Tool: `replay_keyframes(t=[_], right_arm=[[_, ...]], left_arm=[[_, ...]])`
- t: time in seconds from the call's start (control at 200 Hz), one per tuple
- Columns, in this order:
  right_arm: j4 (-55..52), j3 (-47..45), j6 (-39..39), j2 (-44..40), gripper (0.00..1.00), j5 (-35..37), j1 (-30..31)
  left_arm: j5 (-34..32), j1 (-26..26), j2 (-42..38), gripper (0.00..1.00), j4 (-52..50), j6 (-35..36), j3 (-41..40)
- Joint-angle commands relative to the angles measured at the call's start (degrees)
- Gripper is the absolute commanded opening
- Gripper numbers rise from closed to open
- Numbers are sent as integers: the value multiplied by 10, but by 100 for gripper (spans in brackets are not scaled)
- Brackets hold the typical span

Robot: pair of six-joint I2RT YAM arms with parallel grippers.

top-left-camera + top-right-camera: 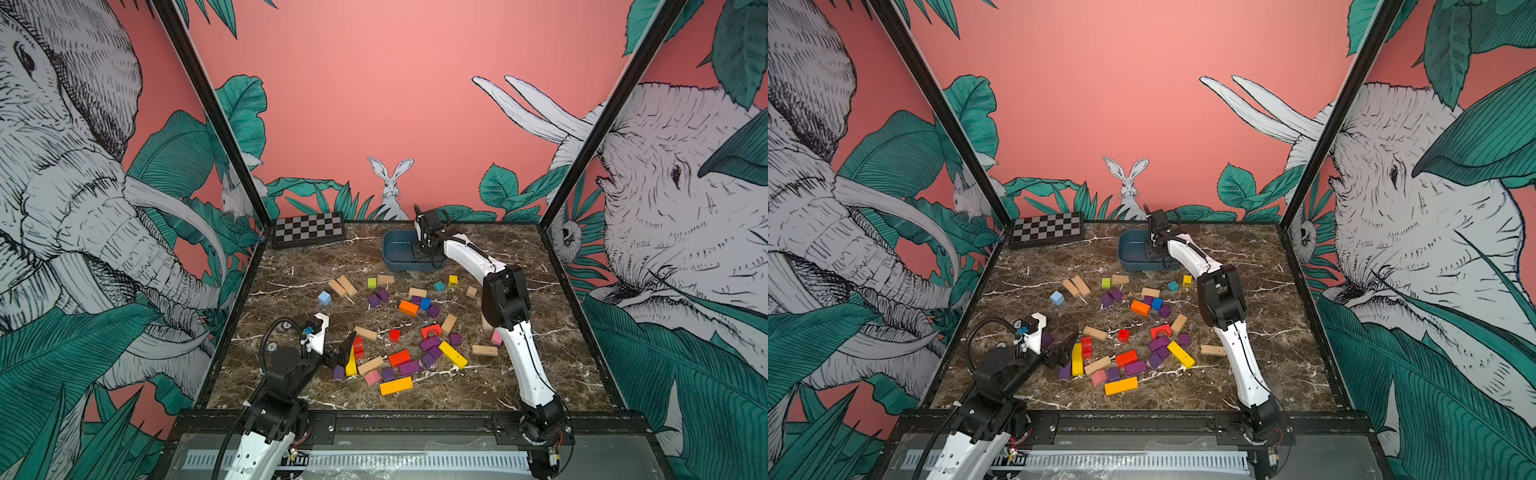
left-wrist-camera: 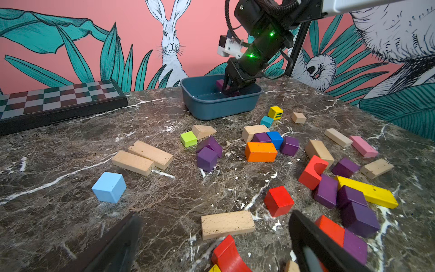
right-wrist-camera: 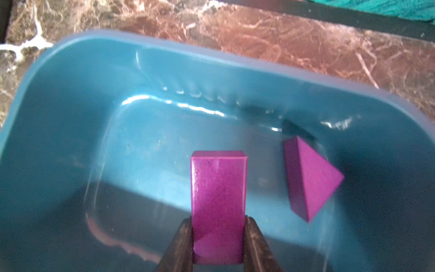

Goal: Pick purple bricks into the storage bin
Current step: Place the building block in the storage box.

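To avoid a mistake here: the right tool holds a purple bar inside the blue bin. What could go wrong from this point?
1. The right tool grips the purple bar by one end only, inside the storage bin; on release it may topple onto the purple wedge lying there.
2. The left tool hangs open, low over crowded blocks; closing there may catch the red arch instead of a purple brick.
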Motion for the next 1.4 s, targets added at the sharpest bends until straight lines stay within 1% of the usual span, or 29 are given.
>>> replay_keyframes(t=[0.0,0.395,0.46,0.6,0.94,1.205,1.395], right_arm=[[-20,14,7,14,16,11,-5],[-15,-15,27,8,19,8,-24],[-14,-14,28,11,21,7,-26],[-16,-6,27,14,23,8,-29],[-25,17,13,10,42,-4,-33],[-42,41,2,-9,43,-7,-33],[-42,23,-8,-52,43,-7,-31]], left_arm=[[0,-2,-4,99,-2,-3,-5],[2,-3,-4,99,-1,-3,-4],[2,-2,-4,99,-1,-3,-4],[2,-3,-4,99,-1,-3,-4],[-1,-2,-4,99,-2,-4,-4],[-1,-2,-4,99,-3,-3,-3],[-2,-2,-4,99,-3,-4,-2]])
